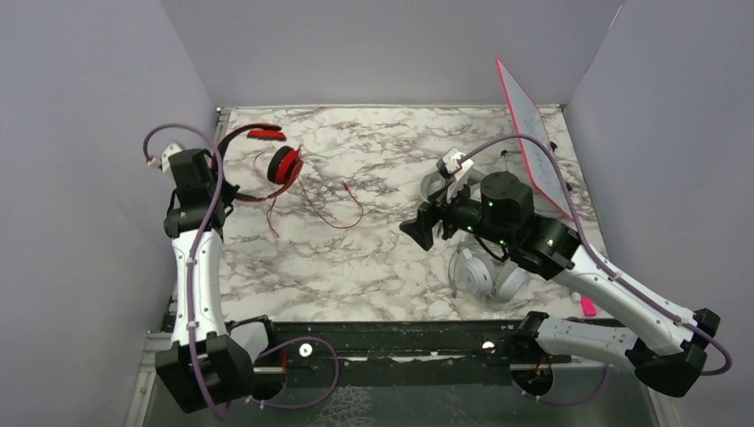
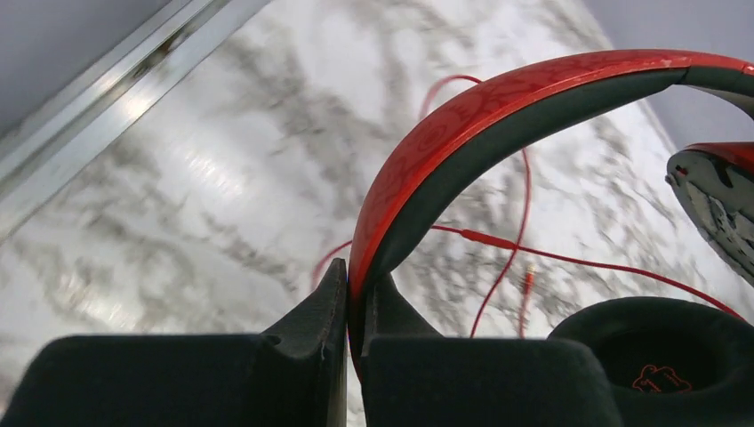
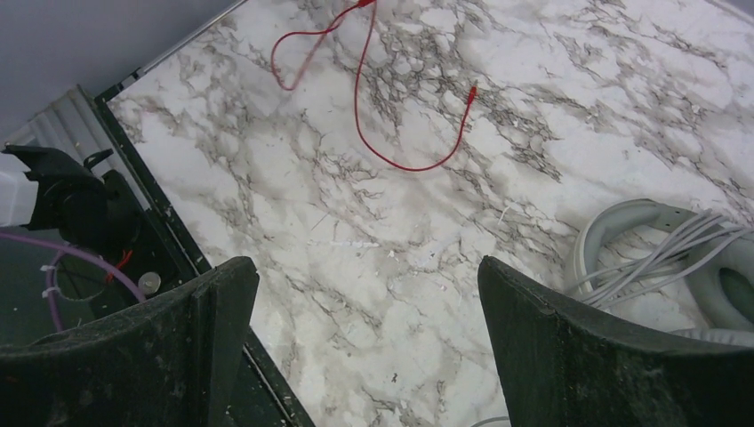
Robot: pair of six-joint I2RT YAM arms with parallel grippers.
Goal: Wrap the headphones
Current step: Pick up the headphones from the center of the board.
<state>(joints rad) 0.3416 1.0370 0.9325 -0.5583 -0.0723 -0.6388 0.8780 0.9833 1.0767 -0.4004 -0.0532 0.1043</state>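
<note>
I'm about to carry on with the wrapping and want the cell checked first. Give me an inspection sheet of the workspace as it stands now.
Surface: marble table, no spills seen.
Job's things: red-and-black headphones far left; white-silver headset under the right arm; light grey headset partly hidden behind it.
Clutter: pink-framed board leaning far right; small pink item near right edge.
Grippers: left gripper shut on the red-and-black headphones' headband; right gripper open, holding nothing.
Cables: red cable loose, unwrapped; grey cables bunched over a grey headband.
Surroundings: grey walls on three sides.
</note>
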